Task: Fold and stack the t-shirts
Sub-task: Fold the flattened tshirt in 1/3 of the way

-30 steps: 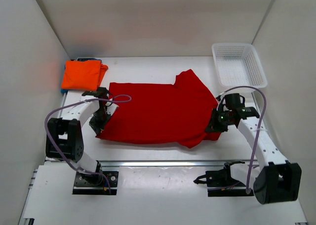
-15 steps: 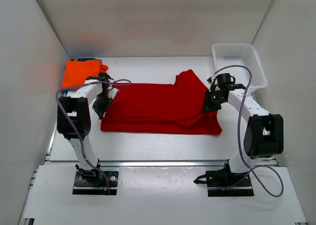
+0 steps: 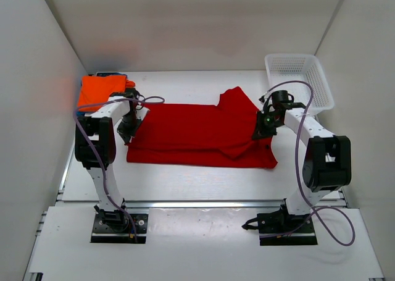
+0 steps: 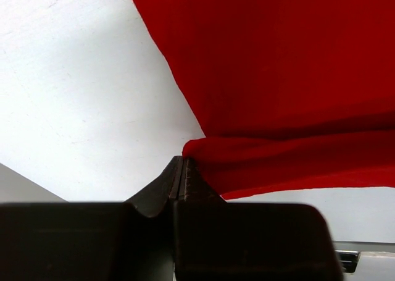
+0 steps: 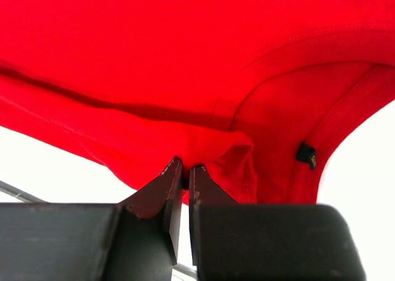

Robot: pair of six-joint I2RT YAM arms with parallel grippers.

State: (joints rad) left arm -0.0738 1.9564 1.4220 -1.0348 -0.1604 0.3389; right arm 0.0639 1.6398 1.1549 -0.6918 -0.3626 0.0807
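On the white table [image 3: 185, 185], the red t-shirt [image 3: 197, 136] lies folded lengthwise at the centre. The left gripper [image 3: 126, 131] pinches its left edge and the right gripper [image 3: 260, 131] pinches its right edge. Farther back, the folded orange t-shirt [image 3: 99, 92] sits at the left corner and a white basket [image 3: 270, 77] at the right, with white walls [image 3: 197, 28] around.

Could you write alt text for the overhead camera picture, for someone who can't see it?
Two robot arms pinch a red shirt lying on a white table, the left gripper at its left edge, the right gripper at its right. A folded orange shirt lies at the far left corner, a white basket at the far right.
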